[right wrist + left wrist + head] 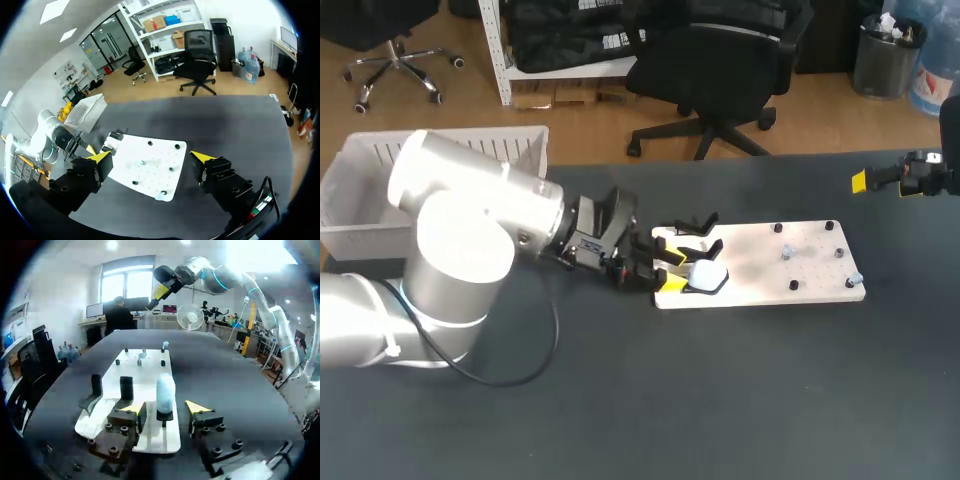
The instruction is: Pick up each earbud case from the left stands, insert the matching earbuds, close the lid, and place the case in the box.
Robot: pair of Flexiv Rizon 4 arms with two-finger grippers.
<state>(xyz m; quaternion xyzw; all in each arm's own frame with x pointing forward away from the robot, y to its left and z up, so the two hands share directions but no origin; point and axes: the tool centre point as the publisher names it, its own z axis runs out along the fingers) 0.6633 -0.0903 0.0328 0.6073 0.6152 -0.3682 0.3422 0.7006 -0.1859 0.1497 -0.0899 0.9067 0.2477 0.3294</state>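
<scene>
A pale blue earbud case [706, 275] stands upright on a black stand at the left end of the white board [760, 262]. In the left wrist view the case [165, 390] sits between the yellow tips of my left gripper [165, 407], with a gap on each side, so the gripper is open around it. Two empty black stands [126, 387] stand beside it. Small pale earbuds [786, 252] rest among black pegs on the board's right half. My right gripper [151, 156] hangs wide open and empty above the table, at the table's far right [868, 180].
A white slatted box [360, 190] stands at the table's back left corner, behind my left arm. The dark tabletop in front of the board and to its right holds nothing else.
</scene>
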